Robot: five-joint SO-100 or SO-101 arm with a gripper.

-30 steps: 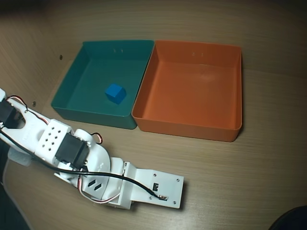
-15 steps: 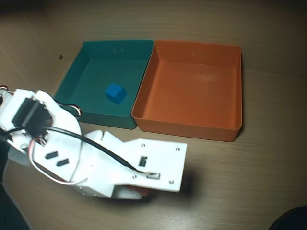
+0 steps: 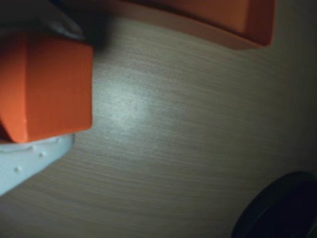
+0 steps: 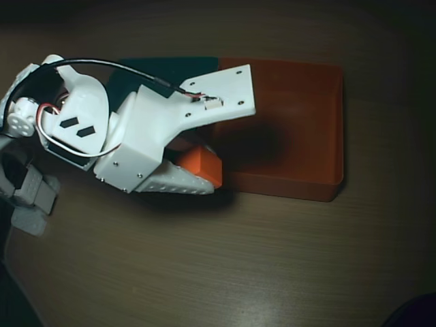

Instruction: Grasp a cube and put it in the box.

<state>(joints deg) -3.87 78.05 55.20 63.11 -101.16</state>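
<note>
The small orange cube (image 4: 203, 165) sits between the white fingers of my gripper (image 4: 208, 167), held above the wooden table just left of the orange box (image 4: 320, 122). In the wrist view the cube (image 3: 44, 84) fills the upper left, pressed against a white finger (image 3: 34, 158) below it, with the other finger dark and blurred above. The box's near wall (image 3: 198, 22) runs along the top of the wrist view, beyond the cube. The gripper is shut on the cube.
A teal-green tray (image 4: 163, 68) lies beside the orange box, mostly hidden under my arm. Bare wooden table (image 4: 238, 259) spreads in front of the box. A dark round object (image 3: 282, 208) sits at the wrist view's lower right corner.
</note>
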